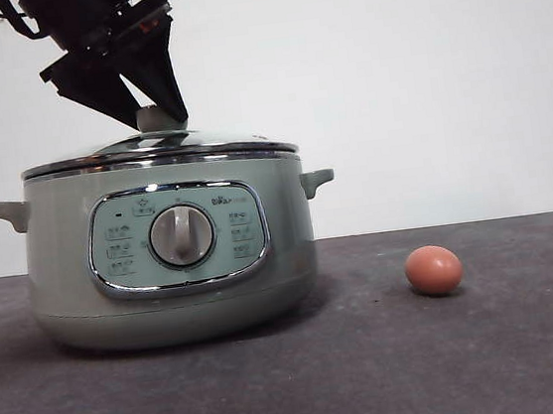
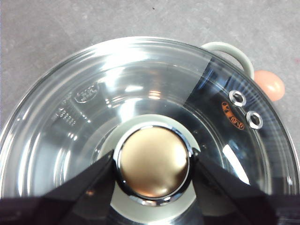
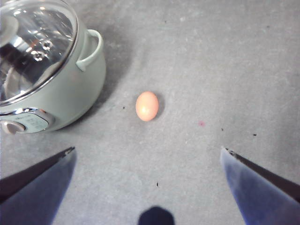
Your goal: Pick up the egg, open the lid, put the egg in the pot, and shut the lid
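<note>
The left tool sits over the pot, its two black jaws set against either side of the lid knob, closed around it, with the lid seated on the pot's rim. The glass dome looks rigid, fairly heavy and slick, with a chrome edge that would chip or clatter if dropped; the knob appears to be the only sound place to take hold, and a straight lift would likely keep it from swinging. The egg lies on its side on the grey table, untouched, off to the side of the pot near one handle and apart from it. It is judged light, smooth-shelled and brittle, apt to roll, so a gentle pinch across its narrow middle seems the safest grip. The right tool hangs above the table with its jaws spread wide and nothing between them; the egg lies ahead of them, roughly centred, well apart from both tips.
</note>
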Available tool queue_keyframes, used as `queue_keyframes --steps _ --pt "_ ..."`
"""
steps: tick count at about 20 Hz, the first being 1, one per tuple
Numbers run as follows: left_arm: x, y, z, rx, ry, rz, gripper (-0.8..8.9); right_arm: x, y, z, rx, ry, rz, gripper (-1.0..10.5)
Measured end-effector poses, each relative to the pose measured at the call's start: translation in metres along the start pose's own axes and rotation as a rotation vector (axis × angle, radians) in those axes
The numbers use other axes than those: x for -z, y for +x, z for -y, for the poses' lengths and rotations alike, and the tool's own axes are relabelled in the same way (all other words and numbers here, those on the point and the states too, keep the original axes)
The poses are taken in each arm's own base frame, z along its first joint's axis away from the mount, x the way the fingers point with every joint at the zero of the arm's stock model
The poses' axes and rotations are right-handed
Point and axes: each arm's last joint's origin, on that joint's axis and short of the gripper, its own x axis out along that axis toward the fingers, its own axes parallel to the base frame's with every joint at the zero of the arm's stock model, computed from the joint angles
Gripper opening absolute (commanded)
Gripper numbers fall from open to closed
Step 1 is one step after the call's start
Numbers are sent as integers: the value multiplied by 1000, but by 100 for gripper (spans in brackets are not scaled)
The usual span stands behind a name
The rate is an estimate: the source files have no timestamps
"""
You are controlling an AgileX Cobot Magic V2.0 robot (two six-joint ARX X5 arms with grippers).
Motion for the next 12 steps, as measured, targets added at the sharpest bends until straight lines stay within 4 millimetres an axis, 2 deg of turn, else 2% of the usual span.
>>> queue_keyframes --steps 3,5,8,12 --pt "-9 -11 1 2 3 24 -8 -2 5 2 -2 6 -17 598" --pt "-18 -30 3 -5 13 81 -8 -4 12 4 -3 11 -34 597" --pt "-23 -77 9 -26 29 191 -8 -14 30 10 -6 20 -41 596" --pt "-6 -139 11 -70 14 267 -8 -27 71 8 -61 -4 -91 595"
